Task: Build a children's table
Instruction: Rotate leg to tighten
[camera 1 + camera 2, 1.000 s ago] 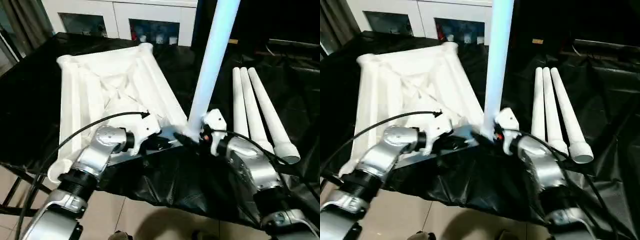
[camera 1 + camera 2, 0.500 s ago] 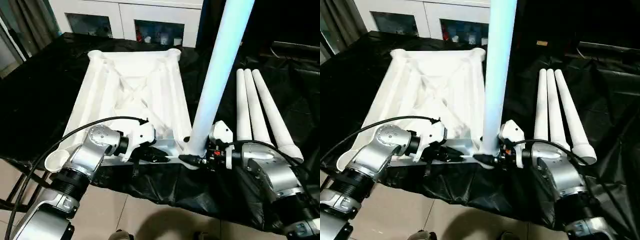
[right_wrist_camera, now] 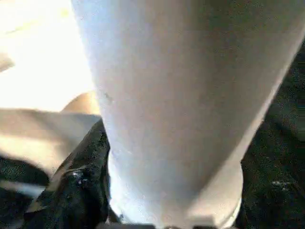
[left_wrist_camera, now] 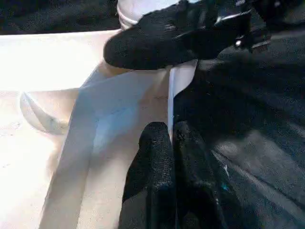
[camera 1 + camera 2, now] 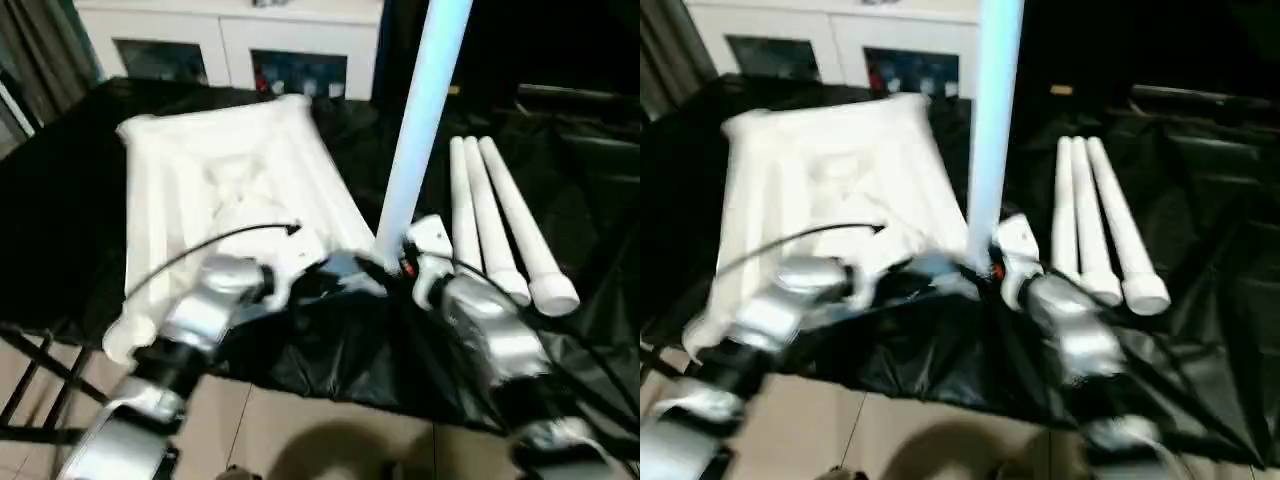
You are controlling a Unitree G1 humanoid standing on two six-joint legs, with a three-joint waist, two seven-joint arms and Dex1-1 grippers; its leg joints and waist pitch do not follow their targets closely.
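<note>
The children's table top (image 5: 225, 190) lies upside down, ribbed underside up, on the black-draped tabletop (image 5: 60, 210) in the left half of the left eye view, so that its corner sockets face upward to take the legs. One white leg (image 5: 420, 110) stands upright at the top's near right corner, in the middle of the frame, its lower end at the corner socket; whether it is fully seated I cannot tell.

The right gripper (image 5: 392, 268) reaches in from the lower right, and its fingers are clamped around the leg's base, as the right wrist view shows with the tube close up between them (image 3: 81, 186). That grip looks meant to hold the leg plumb over the socket.

The left gripper (image 4: 174, 138) has its fingers closed on the near edge of the table top, pinching it between them just beside that corner, probably to brace the top so it does not slide.

Three spare legs (image 5: 495, 215) lie side by side on the cloth at centre right, flared ends toward the robot, within the right arm's reach.
</note>
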